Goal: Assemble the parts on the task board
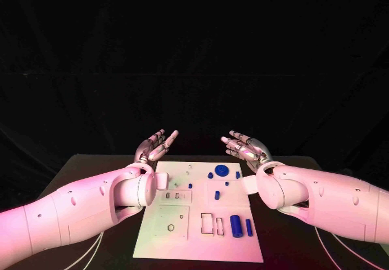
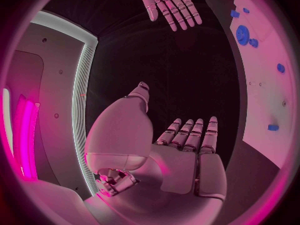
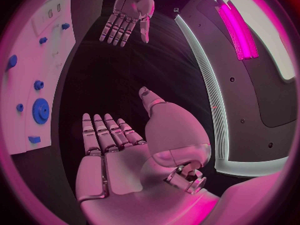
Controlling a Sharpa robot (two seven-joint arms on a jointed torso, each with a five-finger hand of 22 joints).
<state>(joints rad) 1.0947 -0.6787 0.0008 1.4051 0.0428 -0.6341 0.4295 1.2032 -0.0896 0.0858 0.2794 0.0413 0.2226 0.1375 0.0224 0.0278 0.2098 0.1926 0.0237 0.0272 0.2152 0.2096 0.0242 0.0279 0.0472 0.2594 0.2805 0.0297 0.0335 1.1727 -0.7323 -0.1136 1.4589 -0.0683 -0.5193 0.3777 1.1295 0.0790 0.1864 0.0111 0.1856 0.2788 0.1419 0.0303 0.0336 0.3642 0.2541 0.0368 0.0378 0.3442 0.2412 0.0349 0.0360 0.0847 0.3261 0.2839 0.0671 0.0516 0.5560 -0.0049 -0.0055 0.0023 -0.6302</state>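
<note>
The black bench (image 1: 97, 169) carries the flat white rectangular task board (image 1: 203, 242) at its middle, lying lengthwise from near to far between the two white arms. The board's surface shows several outlined recesses toward its near half.

The left hand (image 1: 155, 144) is raised past the far left corner of the board, palm turned inward, fingers straight and spread apart, holding nothing. The right hand (image 1: 245, 145) is raised past the far right corner in a mirrored pose, fingers likewise extended and apart, holding nothing. The two hands face each other with a clear gap between them, and neither touches the board or any part.

On the board, a dark blue cylinder part (image 1: 236, 225) lies in the near right area, with a thinner blue rod (image 1: 249, 227) just beside it on the right. A round blue toothed disc (image 1: 221, 169) sits near the far edge, with small blue pegs (image 1: 211, 175) close around it. A short blue pin (image 1: 217, 195) lies near the middle of the board.
</note>
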